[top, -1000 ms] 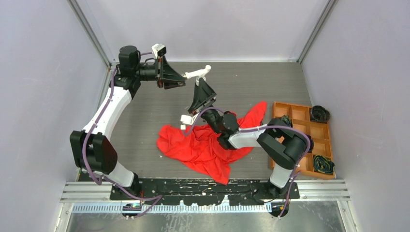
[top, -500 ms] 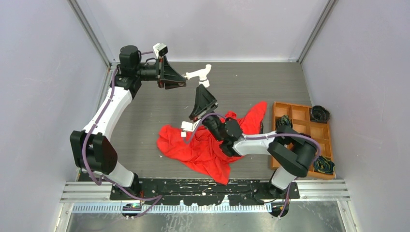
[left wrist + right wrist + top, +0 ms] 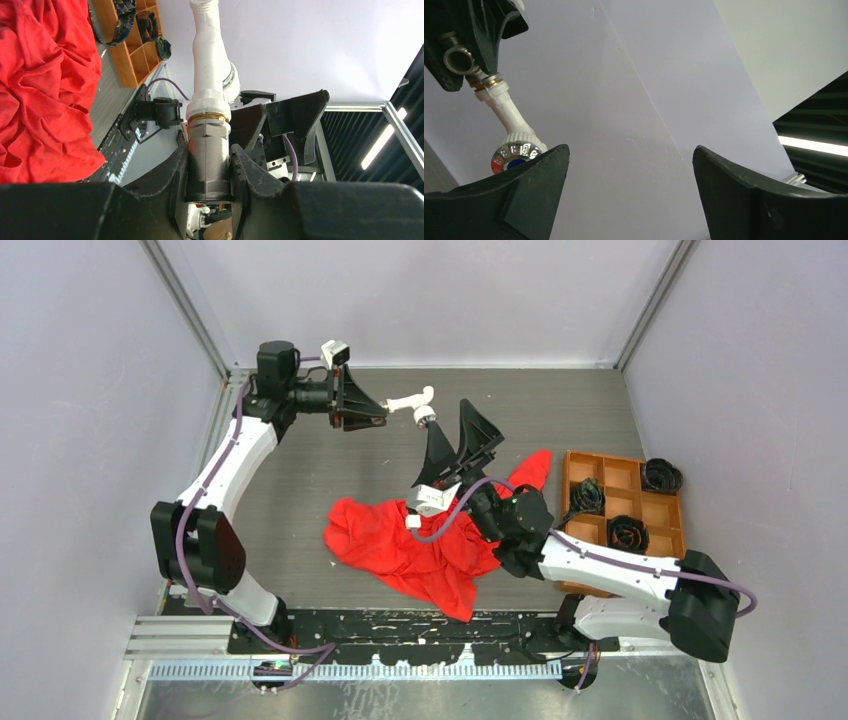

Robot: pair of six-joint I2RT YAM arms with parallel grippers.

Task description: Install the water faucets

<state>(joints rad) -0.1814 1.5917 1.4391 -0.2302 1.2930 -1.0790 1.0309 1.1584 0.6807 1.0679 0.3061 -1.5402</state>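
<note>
right tool (image 3: 450, 418) opened wide beside faucet (image 3: 408, 400)

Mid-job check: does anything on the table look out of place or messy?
Yes. A red cloth lies crumpled mid-table. The black coils seem to sit inside the orange tray. The water faucet, held in the left fingers, looks intact.

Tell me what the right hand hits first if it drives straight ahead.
Likely the faucet's knob, sitting by one fingertip of the open right hand; otherwise only the wall lies ahead. Depth unclear.
</note>
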